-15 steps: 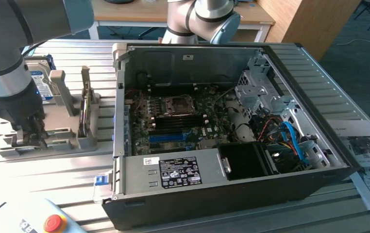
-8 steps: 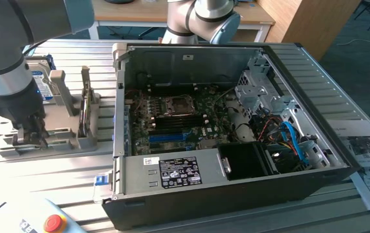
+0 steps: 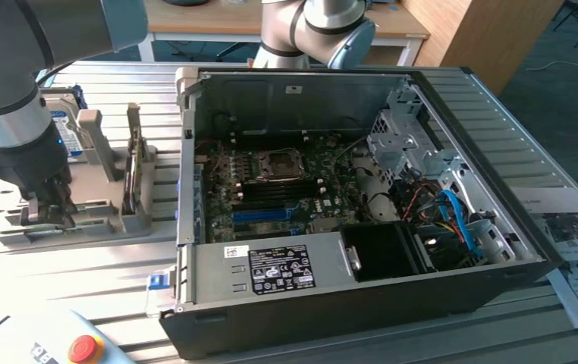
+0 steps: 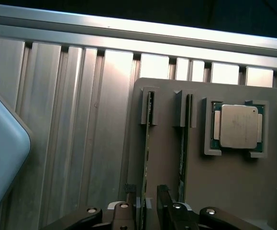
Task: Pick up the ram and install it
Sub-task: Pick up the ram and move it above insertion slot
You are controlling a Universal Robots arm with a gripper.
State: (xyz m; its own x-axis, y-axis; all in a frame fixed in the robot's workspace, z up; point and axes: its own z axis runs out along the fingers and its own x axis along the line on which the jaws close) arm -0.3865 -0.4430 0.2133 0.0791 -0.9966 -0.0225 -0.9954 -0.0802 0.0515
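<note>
Your end effector [image 4: 146, 189] is released. In the wrist view its two dark metal fingers [image 4: 128, 197] stand apart, one on each side of the ram [image 4: 148, 139]. The ram is a thin green board standing on edge in a narrow slot of a matte grey moulded tray [image 4: 166, 153], and you cannot tell whether either finger touches it. A second stick [image 4: 183, 143] stands on edge in the neighbouring slot. Near that, a square processor [image 4: 237, 126] with a dull metal lid lies flat in its own pocket. The tray sits on the ribbed aluminium table [image 4: 81, 120]. The exterior view adds the arm [image 3: 6, 114], a smooth grey cylinder with a black wrist, pointing straight down over the tray at that view's left. Well apart to its right is the open black computer case [image 3: 370, 303], boxy and steel-walled, with its green motherboard [image 3: 309, 163] lying exposed inside.
</note>
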